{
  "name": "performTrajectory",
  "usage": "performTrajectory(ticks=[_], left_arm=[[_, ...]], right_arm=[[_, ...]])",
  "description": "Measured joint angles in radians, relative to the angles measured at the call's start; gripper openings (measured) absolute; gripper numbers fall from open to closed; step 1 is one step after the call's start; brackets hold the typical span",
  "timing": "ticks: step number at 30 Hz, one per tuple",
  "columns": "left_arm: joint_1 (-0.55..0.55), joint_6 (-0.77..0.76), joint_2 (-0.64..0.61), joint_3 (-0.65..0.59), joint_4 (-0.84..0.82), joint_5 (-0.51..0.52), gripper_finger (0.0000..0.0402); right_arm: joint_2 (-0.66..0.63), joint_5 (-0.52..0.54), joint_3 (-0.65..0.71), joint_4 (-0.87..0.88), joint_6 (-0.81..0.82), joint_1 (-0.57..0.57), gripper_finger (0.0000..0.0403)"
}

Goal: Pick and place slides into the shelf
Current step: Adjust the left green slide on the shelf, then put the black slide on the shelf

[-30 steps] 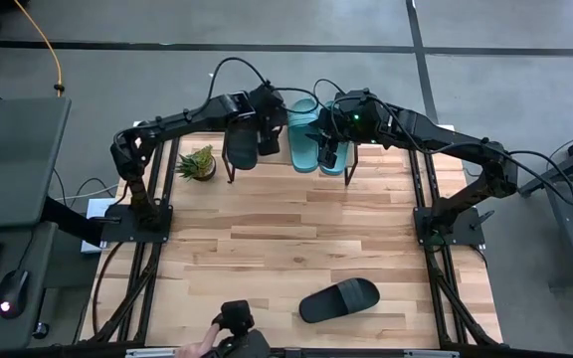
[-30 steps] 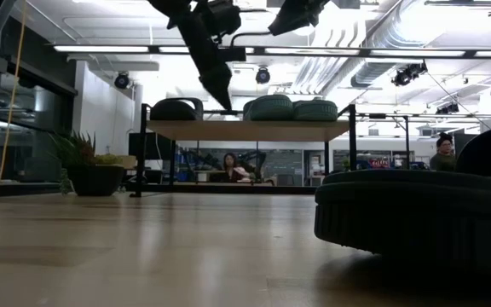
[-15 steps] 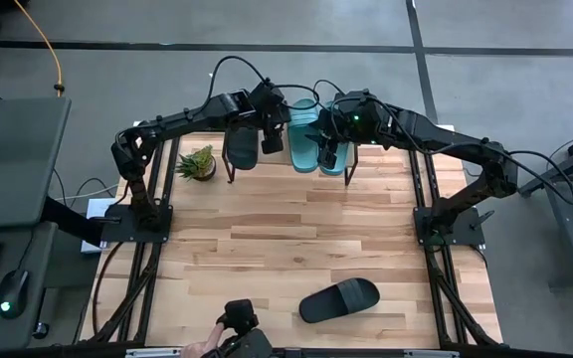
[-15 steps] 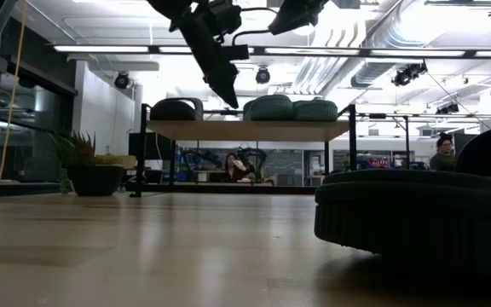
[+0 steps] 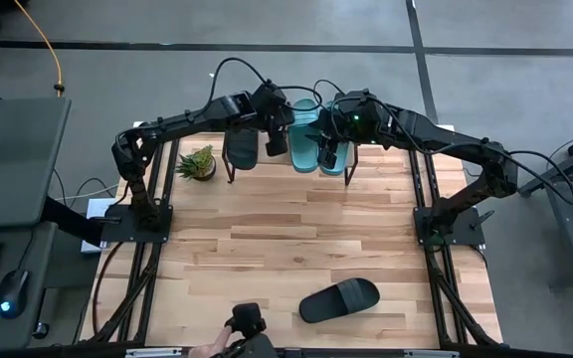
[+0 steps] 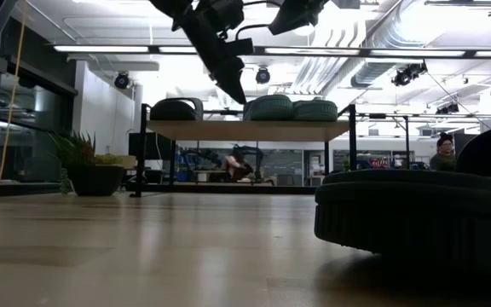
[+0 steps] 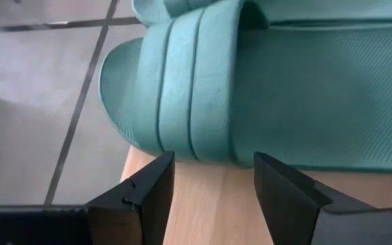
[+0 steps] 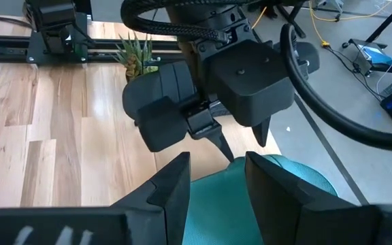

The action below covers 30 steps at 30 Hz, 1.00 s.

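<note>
The shelf (image 5: 267, 157) stands at the table's far edge, its plank (image 6: 245, 130) on thin black legs. One black slide (image 5: 240, 147) and two teal slides (image 5: 306, 144) rest sole-down on the plank. The other black slide (image 5: 338, 298) lies on the tabletop near the near edge. My left gripper (image 5: 278, 139) hovers open above the shelf, between the black slide and the teal pair; its wrist view shows a teal slide (image 7: 250, 82) just ahead of the open fingers. My right gripper (image 5: 328, 154) hangs open above the teal slides (image 8: 250, 194).
A small potted plant (image 5: 197, 162) stands on the table left of the shelf. A person's bare hand (image 5: 247, 323) shows at the table's near edge. Bare tabletop (image 5: 286, 229) lies between the shelf and the loose black slide. People sit in the room beyond (image 6: 441, 152).
My left gripper has moved along the shelf toward the table's right, away from the black slide and toward the teal slides, rising slightly. The black slide has stayed on the plank. The bare hand at the near edge has shifted a little to the right.
</note>
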State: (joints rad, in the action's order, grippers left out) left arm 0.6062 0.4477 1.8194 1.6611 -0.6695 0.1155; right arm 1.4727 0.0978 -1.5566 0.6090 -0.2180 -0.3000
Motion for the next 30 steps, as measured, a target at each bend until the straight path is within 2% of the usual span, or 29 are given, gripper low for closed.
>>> performTrajectory(ticks=[13, 18, 23, 30], left_arm=[[-0.037, -0.008, 0.044, 0.003, 0.097, -0.056, 0.0184], [-0.052, -0.010, 0.053, 0.043, 0.092, -0.064, 0.0184], [-0.077, -0.010, 0.056, 0.082, 0.067, -0.052, 0.0184], [-0.090, -0.007, 0.056, 0.157, -0.064, 0.003, 0.0184]], right_arm=[[0.000, -0.005, 0.000, -0.007, -0.007, 0.000, 0.0131], [0.000, -0.006, 0.000, -0.008, -0.007, 0.000, 0.0131], [0.000, -0.005, 0.000, -0.007, -0.003, 0.000, 0.0131], [-0.001, -0.011, 0.000, 0.020, -0.003, 0.002, 0.0131]])
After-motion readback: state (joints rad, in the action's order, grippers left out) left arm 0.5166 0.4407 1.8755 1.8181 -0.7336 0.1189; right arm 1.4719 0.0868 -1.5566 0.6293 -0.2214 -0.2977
